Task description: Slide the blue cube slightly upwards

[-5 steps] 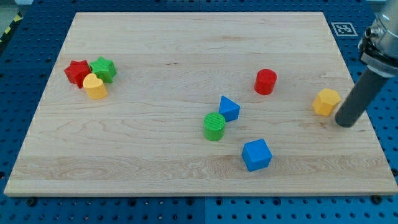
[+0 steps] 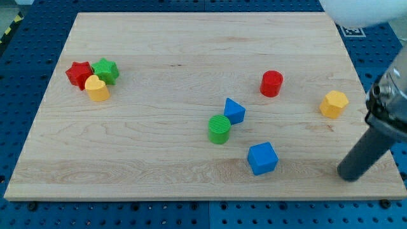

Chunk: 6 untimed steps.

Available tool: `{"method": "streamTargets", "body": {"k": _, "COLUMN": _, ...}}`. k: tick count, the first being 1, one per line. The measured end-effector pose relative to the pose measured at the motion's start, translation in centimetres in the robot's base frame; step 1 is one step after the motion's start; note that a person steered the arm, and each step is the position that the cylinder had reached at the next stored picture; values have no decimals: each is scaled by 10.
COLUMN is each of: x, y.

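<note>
The blue cube (image 2: 262,158) lies on the wooden board (image 2: 159,146) toward the view's lower right of centre. My tip (image 2: 350,175) touches the board near its lower right corner, well to the right of the blue cube and slightly lower, apart from it. The dark rod rises up and right out of the view.
A blue triangular block (image 2: 234,111) and a green cylinder (image 2: 219,129) sit just up-left of the cube. A red cylinder (image 2: 271,83) is above. A yellow hexagonal block (image 2: 334,104) is at right. A red star (image 2: 79,74), green star (image 2: 105,70) and yellow heart (image 2: 96,89) cluster at left.
My tip has moved toward the view's bottom, from beside the yellow hexagonal block down to the lower right corner. No block has moved.
</note>
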State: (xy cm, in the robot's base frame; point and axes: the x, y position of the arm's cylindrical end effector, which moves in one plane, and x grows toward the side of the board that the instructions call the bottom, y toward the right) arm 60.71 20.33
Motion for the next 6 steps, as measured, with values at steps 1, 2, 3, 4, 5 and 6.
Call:
{"method": "streamTargets", "body": {"k": 1, "x": 12, "y": -50}}
{"method": "streamTargets", "body": {"k": 2, "x": 12, "y": -139}}
{"method": "streamTargets", "body": {"k": 3, "x": 12, "y": -174}}
{"method": "streamTargets", "body": {"k": 4, "x": 2, "y": -167}}
{"method": "streamTargets", "body": {"k": 5, "x": -13, "y": -142}}
{"method": "streamTargets", "body": {"k": 6, "x": -13, "y": -115}}
